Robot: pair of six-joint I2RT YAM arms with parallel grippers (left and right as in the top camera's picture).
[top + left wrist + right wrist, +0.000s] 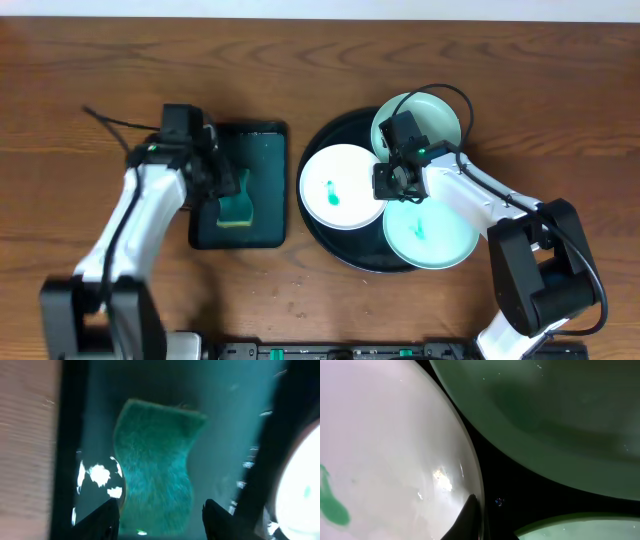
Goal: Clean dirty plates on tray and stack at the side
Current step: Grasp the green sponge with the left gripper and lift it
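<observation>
Left fingers (106, 521) stand open astride the sponge (155, 470), whose long axis runs along the green tray (268, 190); I'd close squarely across its narrow waist. Right fingers (468, 519) sit low between three plates (340, 190) lying face-up, round with no long axis, on the black tray (322, 138); the fingers are shut.

Robot lab workbench.
A left arm (125, 225) and a right arm (470, 190), both cabled, stand at the near edge of a wood-grain table (60, 120).
</observation>
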